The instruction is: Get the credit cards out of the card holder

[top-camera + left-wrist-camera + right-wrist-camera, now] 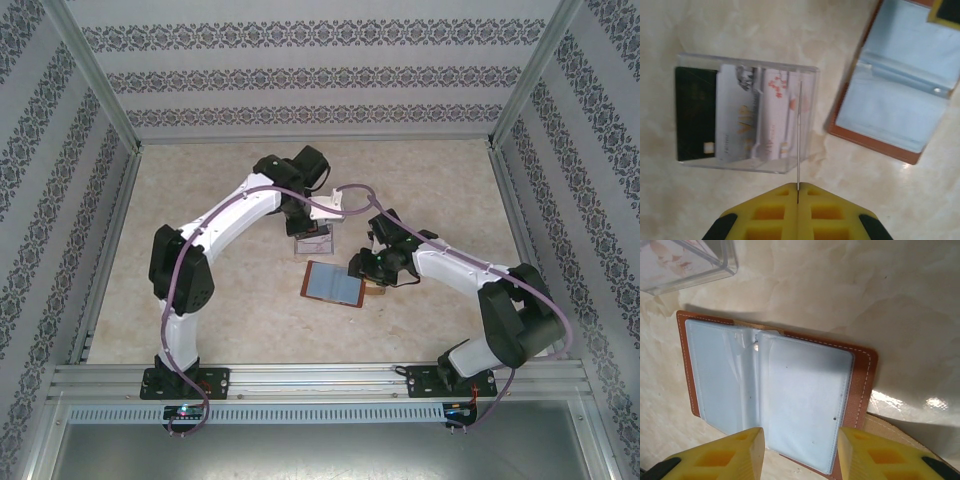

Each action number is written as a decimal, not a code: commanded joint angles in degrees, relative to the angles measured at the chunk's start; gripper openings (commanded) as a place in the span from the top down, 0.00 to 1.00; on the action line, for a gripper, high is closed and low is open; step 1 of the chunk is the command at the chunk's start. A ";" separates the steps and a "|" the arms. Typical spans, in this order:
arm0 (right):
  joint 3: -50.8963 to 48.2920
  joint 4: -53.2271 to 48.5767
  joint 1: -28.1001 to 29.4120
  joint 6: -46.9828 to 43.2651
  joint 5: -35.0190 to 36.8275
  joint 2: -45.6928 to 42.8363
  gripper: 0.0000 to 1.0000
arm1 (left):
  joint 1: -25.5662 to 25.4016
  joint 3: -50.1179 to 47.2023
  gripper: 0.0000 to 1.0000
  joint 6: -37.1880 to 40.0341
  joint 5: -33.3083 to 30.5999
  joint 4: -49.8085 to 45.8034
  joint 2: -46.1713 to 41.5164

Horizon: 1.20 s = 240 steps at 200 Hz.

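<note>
— Well, nearest us we have the wallet lying open on the counter, grey-blue pockets facing up.
— And our right hand?
— Our right hand is spread. Its fingers stand apart over the wallet's right edge and pinch nothing. Whether they touch the leather, we cannot tell.
— What do we see just beyond the wallet?
— We see the clear tray, near the wallet but apart from it. Three cards stand upright in it, side by side: one dark and two pale.
— Then our left hand?
— Farthest out, our left hand hangs above the tray, pressed together on one card. It holds that card edge-on, so we see just a thin line over the tray's right end.
</note>
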 commanded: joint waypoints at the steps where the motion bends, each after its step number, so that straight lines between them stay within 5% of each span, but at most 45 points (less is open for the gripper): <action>1: -0.04 -1.66 -0.84 -0.80 1.16 -2.01 0.56 | 1.25 5.64 1.00 6.46 -3.01 -4.07 3.52; 86: -0.77 -1.50 -3.79 -1.06 0.71 -2.43 0.56 | 3.64 29.35 1.00 9.92 -4.13 -13.80 18.14; 240: -1.30 -0.39 -5.34 -1.66 -0.81 -0.40 0.56 | 5.03 31.13 0.99 10.20 -5.24 -10.80 24.47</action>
